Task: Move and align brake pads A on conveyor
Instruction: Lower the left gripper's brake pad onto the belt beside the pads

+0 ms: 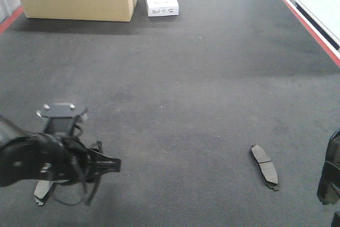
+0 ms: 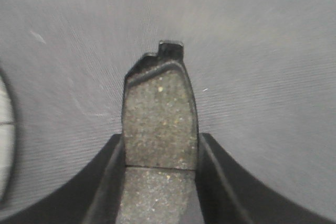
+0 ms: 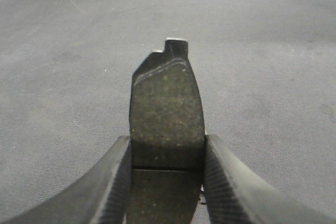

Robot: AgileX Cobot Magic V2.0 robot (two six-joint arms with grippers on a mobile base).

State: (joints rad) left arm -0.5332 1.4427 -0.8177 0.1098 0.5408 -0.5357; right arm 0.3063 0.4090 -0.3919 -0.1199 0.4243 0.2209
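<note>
Left gripper [image 2: 160, 182] is pinching a pad [image 2: 159, 124] between its fingers, low over the belt [image 1: 186, 94] at its near left. Right gripper [image 3: 167, 182] is likewise clamping a second pad [image 3: 167, 114], at the frame's right edge. A third pad [image 1: 264, 166] is lying flat on the belt, near right.

**Pads on the belt**

One grey-brown pad [image 1: 264, 166] lies flat on the dark felt belt [image 1: 186, 78], angled, lower right. A second pad [image 2: 159, 124] sits between the left claw's fingers; a third pad [image 3: 167, 114] sits between the right claw's fingers, cross groove visible.
</note>
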